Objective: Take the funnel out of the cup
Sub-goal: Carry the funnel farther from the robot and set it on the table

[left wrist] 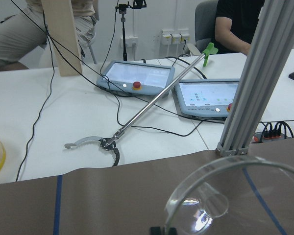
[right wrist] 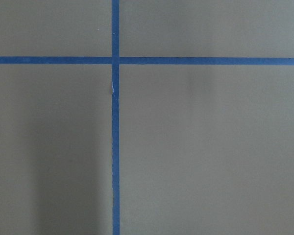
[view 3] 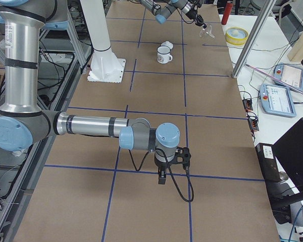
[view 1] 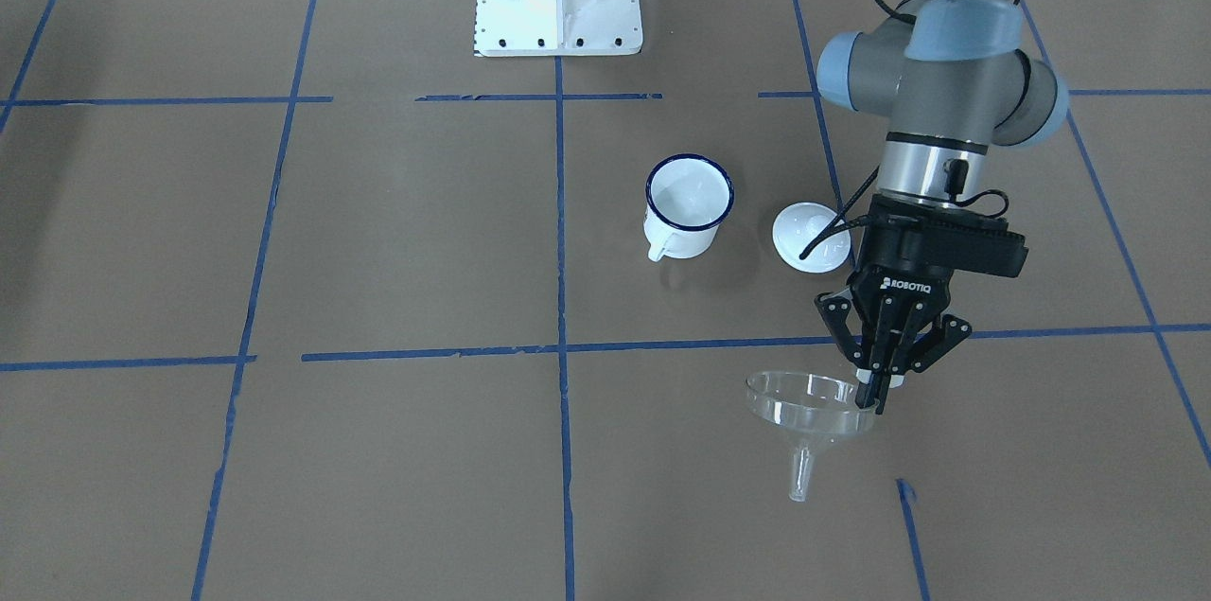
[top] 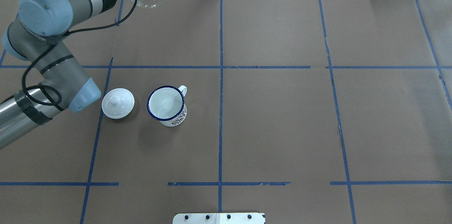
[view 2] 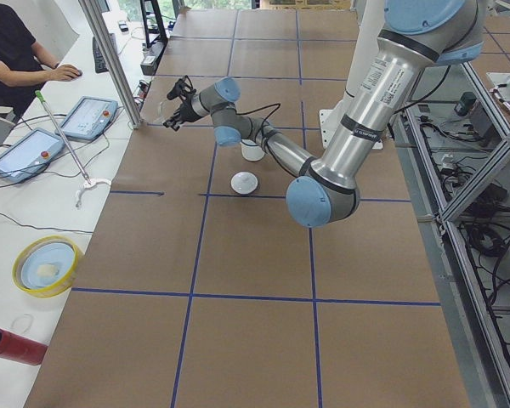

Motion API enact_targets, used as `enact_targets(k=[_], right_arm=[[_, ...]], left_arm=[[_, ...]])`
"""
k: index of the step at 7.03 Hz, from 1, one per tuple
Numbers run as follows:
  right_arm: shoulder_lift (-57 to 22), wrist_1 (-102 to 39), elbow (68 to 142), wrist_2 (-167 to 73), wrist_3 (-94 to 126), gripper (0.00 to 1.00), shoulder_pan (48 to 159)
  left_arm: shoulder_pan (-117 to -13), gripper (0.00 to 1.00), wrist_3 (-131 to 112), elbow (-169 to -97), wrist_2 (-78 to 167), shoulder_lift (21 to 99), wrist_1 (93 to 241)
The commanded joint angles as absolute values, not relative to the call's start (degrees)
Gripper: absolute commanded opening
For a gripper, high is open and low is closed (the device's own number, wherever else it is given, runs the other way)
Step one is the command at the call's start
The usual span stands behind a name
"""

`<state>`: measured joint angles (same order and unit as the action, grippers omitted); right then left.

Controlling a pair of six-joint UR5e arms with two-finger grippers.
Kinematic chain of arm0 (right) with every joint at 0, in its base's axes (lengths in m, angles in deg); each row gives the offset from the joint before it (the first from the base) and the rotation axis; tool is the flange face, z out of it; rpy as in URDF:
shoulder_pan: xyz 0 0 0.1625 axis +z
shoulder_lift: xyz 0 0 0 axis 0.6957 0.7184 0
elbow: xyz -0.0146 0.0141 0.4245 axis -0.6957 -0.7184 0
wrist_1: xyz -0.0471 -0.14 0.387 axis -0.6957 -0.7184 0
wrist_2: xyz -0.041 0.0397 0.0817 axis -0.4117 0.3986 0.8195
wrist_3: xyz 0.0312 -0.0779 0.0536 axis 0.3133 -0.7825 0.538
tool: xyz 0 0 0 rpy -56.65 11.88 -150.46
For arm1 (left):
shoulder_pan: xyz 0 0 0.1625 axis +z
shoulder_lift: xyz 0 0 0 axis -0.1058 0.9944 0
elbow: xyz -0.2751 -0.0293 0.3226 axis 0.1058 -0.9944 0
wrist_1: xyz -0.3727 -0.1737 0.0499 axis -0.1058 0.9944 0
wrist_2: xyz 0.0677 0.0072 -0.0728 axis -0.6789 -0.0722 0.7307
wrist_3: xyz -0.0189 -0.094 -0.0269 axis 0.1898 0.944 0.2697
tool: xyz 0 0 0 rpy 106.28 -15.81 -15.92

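While the left claw [view 1: 875, 393] is clamped tight on the funnel [view 1: 804, 407] rim, well apart from the cup [view 1: 689, 203], lower slowly onto the desk [view 1: 378, 251] beneath the claw before opening

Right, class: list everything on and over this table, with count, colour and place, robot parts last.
clear transparent funnel: one, colourless, held by its rim, away from the mug.
white enamel mug with dark blue rim: one, upright, empty, mid-table.
white domed lid with knob: one, beside the mug, apart.
brown paper-covered table: one, blue tape grid.
left end effector: one, black, shut on the funnel's rim.
right end effector: one, black, over bare table; open.
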<state>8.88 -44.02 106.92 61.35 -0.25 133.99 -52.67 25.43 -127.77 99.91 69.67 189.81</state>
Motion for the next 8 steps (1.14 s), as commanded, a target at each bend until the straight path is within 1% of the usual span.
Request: enact_targets(k=[1, 3, 5, 8], right_arm=[[8.89, -44.02, 106.89, 61.35, -0.25, 1.00, 133.99], [8.89, -44.02, 106.89, 61.35, -0.25, 1.00, 133.99], [8.89, -44.02, 106.98, 61.35, -0.25, 1.00, 133.99], [8.89, -44.02, 106.89, 61.35, -0.25, 1.00, 133.99]], left_arm=[[-48.35, 0.00, 25.54, -121.72, 89.55, 68.04, 197.92], [-47.30, 0.00, 25.28, -119.17, 88.67, 66.99, 198.20], [-45.63, 0.00, 25.37, -115.31, 84.81, 67.76, 199.95], [-44.93, 0.00, 25.54, -112.66, 84.62, 68.21, 200.05]])
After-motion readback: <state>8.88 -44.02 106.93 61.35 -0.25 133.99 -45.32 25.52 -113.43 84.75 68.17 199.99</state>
